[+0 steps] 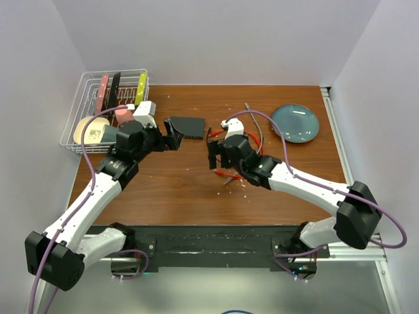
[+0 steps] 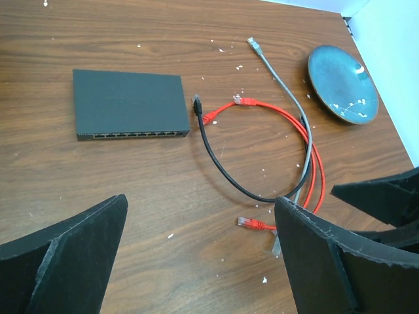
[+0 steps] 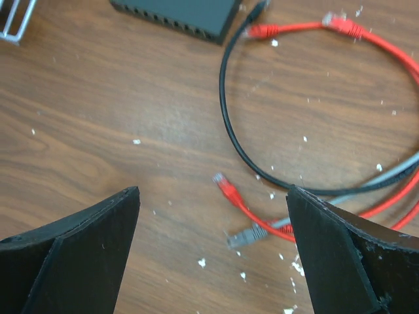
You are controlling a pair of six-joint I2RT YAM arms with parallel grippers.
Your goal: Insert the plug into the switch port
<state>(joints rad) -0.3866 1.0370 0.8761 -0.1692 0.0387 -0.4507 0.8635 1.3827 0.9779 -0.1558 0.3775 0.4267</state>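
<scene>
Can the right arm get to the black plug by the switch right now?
Probably yes: the black plug lies uncovered beside the switch, and the right arm's fingers are open and empty, though a red plug sits close.

Cables [image 2: 309, 163] just right of switch [image 2: 127, 101]

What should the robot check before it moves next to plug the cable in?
1. Grippers open and empty: ok, left gripper and right gripper both stand wide.
2. Plug held: not ok, the black plug lies on the table beside the switch.
3. Ports free: ok, the port row shows nothing plugged in.
4. Cables untangled: not ok, black cable, red cable and grey cable cross.
5. Which plug is meant: cannot tell.
</scene>
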